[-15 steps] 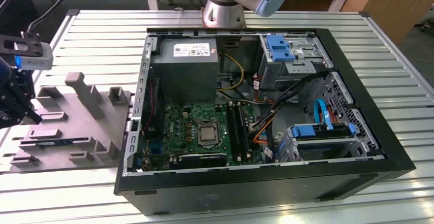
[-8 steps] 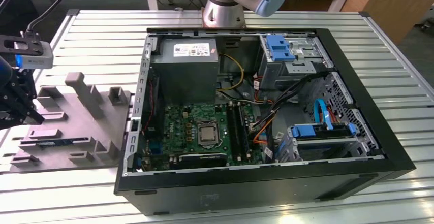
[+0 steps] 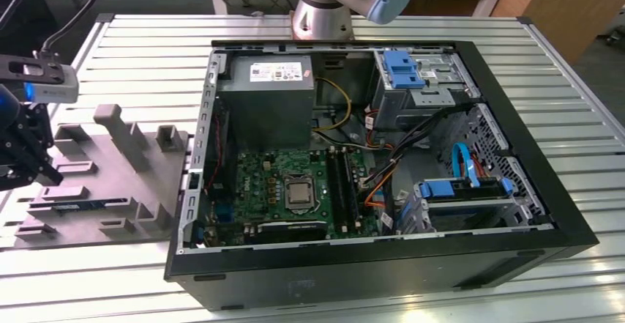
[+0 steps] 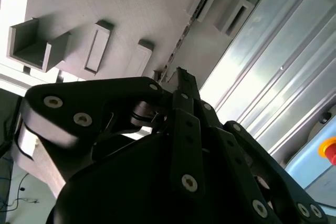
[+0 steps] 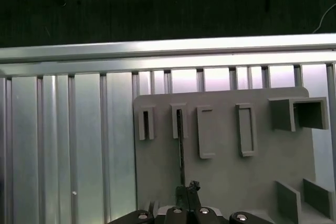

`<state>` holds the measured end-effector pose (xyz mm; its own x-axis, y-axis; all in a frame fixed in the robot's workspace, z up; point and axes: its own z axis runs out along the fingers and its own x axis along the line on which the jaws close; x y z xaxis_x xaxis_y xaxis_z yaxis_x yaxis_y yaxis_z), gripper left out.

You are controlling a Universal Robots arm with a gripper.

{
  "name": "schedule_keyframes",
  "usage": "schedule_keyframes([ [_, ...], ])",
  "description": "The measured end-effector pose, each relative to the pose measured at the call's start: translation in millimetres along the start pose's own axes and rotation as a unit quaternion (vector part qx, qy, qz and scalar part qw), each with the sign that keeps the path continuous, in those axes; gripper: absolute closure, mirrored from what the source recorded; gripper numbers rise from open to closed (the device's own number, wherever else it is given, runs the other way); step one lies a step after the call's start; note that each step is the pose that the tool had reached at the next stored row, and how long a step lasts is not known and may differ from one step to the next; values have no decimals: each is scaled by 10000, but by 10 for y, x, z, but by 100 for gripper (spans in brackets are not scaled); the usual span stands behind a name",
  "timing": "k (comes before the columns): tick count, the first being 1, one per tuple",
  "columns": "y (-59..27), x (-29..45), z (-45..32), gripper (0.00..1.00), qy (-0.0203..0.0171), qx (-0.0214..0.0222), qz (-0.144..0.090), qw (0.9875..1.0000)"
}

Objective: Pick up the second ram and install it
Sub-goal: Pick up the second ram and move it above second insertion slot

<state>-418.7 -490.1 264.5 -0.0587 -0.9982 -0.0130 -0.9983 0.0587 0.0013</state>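
Observation:
The second ram (image 3: 78, 206) stands on edge in a slot of the grey holder tray (image 3: 107, 184), at the exterior view's left beside the open computer case (image 3: 391, 264). It appears as a thin dark strip (image 5: 181, 145) in the first wrist view and as a strip (image 4: 178, 43) in the second. My gripper (image 3: 39, 173) hovers just above the near end of the ram. Its fingertips look closed together in both wrist views (image 5: 189, 188) (image 4: 181, 74), with nothing between them. Inside the case, the long black memory slots (image 3: 342, 184) lie beside the processor socket (image 3: 296, 191).
The tray carries several raised blocks and empty slots (image 5: 245, 136). The case holds a power supply (image 3: 266, 96), blue drive bays (image 3: 415, 70) and loose cables (image 3: 391, 169). Everything rests on a ribbed metal table (image 3: 576, 118).

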Motion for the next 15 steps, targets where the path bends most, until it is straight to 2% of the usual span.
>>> schedule_keyframes([
  [15,-11,2,200,89,3,-4,-335,9994],
])
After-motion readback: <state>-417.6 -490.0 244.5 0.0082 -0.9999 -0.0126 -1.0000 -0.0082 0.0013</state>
